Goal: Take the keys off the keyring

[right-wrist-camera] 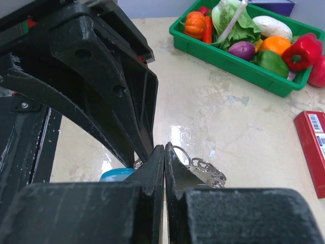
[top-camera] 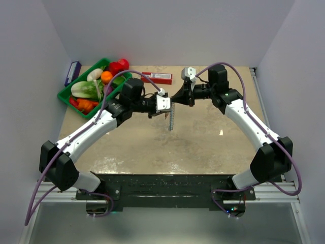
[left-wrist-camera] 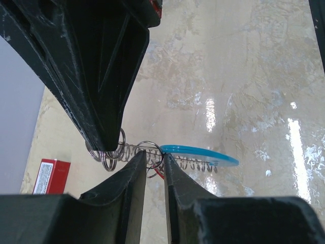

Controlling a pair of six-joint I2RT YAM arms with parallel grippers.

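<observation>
The keyring (left-wrist-camera: 198,151) is a thin loop with a bright blue curved section, held in the air between both grippers. The keys (left-wrist-camera: 133,151) are small silvery rings strung along it, with a red piece (left-wrist-camera: 159,173) below. In the top view they hang as a fringe (top-camera: 171,119) above the table. My left gripper (left-wrist-camera: 155,156) is closing on one silvery ring by the blue section. My right gripper (right-wrist-camera: 164,147) is shut on the loop's end; the silvery pieces (right-wrist-camera: 209,171) and the blue part (right-wrist-camera: 117,174) show beside it. The two grippers nearly touch tip to tip (top-camera: 171,100).
A green tray (top-camera: 65,95) of toy vegetables stands at the back left, also in the right wrist view (right-wrist-camera: 238,63). A long red box (top-camera: 156,77) lies at the back middle. A purple box (top-camera: 72,72) leans by the left wall.
</observation>
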